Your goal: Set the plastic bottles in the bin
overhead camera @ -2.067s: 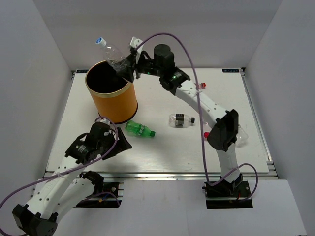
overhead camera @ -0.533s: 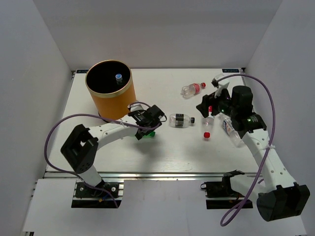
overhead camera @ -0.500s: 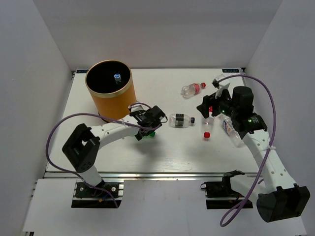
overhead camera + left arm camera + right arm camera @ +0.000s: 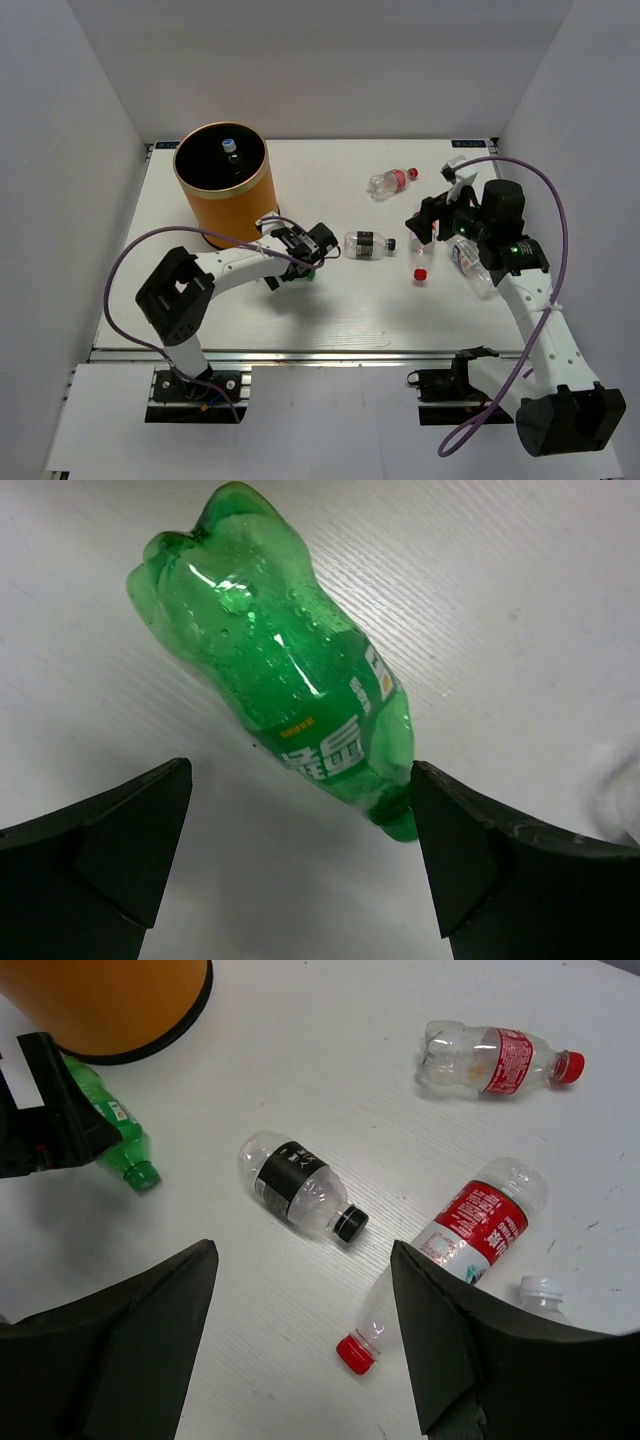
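Surface: we're looking at a white tabletop (image 4: 330, 300) boxed in by white walls.
Bin: the orange bin (image 4: 230, 205) stands at the far-left corner, with a capped bottle (image 4: 229, 147) inside.
Left arm: our left gripper (image 4: 300, 770) is spread wide, straddling the green bottle (image 4: 290, 670), which lies by the bin's base. Nothing is clamped.
Right arm: our right gripper (image 4: 303, 1255) gapes wide and empty above the right-side bottles.
Loose bottles: a dark-label bottle (image 4: 290, 1175) lies mid-table and a red-label bottle (image 4: 500, 1058) towards the far edge. A red-capped bottle (image 4: 470, 1228) and a clear bottle (image 4: 465, 258) lie near the right edge.

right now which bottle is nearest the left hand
The green bottle, lying on its side under the open left hand; it's the only green one.
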Tool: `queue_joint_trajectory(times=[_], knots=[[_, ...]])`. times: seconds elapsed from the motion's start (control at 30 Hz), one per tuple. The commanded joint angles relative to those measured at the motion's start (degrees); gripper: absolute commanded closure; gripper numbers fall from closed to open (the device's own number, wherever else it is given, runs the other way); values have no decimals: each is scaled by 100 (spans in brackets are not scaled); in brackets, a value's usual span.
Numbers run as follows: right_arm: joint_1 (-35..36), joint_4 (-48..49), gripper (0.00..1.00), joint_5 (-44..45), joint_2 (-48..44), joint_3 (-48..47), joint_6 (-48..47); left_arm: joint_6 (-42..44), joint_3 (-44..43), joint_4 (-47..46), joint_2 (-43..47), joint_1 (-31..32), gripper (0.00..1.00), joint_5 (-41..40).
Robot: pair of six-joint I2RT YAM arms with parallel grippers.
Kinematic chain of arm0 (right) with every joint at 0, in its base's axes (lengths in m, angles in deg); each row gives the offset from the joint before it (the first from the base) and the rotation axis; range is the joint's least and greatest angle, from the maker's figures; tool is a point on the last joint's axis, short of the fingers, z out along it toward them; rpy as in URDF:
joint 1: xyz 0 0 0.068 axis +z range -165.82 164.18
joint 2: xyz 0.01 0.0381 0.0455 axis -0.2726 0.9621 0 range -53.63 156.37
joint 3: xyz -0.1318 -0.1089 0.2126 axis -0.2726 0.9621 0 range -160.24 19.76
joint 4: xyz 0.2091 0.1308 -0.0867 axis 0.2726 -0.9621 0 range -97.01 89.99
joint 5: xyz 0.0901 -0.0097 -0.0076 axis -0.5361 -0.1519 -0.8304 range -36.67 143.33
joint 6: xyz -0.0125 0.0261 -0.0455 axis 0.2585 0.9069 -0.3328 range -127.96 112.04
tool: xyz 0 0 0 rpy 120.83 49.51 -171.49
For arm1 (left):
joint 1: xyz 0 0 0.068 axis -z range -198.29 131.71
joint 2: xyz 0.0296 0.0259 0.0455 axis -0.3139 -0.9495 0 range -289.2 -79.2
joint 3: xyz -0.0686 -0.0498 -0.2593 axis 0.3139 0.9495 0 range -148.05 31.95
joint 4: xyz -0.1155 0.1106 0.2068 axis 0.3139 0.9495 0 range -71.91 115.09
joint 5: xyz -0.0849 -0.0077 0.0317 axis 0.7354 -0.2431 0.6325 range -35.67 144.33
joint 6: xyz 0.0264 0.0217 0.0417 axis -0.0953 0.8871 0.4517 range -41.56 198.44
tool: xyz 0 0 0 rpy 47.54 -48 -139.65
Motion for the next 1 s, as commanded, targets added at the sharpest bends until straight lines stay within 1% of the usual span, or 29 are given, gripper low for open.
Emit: queue_joint_trajectory(times=[0.0,0.07,0.2,0.27,0.33,0.43,0.47,0.5,0.53,0.57,0.63,0.67,0.7,0.73,0.77,0.8,0.83,0.87,0.93,0.97], knots=[[-102,-121,24,-249,-65,-30,37,-205,-45,225,-219,-63,0,-404],[-129,-209,24,-267,-136,-39,-33,-205,33,225,-299,-63,0,-466],[-216,-420,24,-311,-320,4,-174,-205,350,-258,-299,-124,0,-466],[-243,-491,24,-311,-391,31,-200,-152,350,-311,-465,-186,0,-466],[-260,-535,24,-346,-443,75,-209,-12,105,-242,-615,-186,0,-466],[-278,-561,24,-434,-461,128,-192,120,51,-354,-739,-186,17,-361],[-287,-570,26,-469,-461,137,-183,120,234,-451,-739,-186,31,-360],[-304,-579,28,-539,-461,145,-183,190,332,-547,-625,-186,38,-290],[-296,-553,30,-574,-470,145,-192,269,533,-644,-572,-186,43,-211],[-304,-578,31,-644,-479,154,-200,322,631,-837,-519,-186,54,-211],[-296,-588,35,-732,-496,198,-218,646,789,-1040,-405,-72,67,-158],[-313,-570,35,-733,-496,207,-218,795,851,-1206,-326,-72,74,-158],[-226,-561,37,-776,-496,259,-227,1197,851,-1295,-325,-11,83,-36],[-321,-544,38,-768,-514,286,-218,1419,851,-1374,-325,-10,89,43],[-322,-526,40,-785,-523,338,-227,1717,790,-1653,-265,60,96,192],[-313,-526,40,-812,-523,347,-227,2207,711,-1743,-203,182,100,246],[-331,-491,41,-829,-549,365,-209,2369,658,-1744,-202,244,100,316],[-331,-491,41,-829,-549,391,-227,2683,658,-2074,-107,314,100,421],[-357,-438,43,-847,-575,435,-218,3342,596,-2305,139,551,100,702],[-349,-438,43,-847,-584,453,-209,3589,509,-2585,227,622,100,808]])
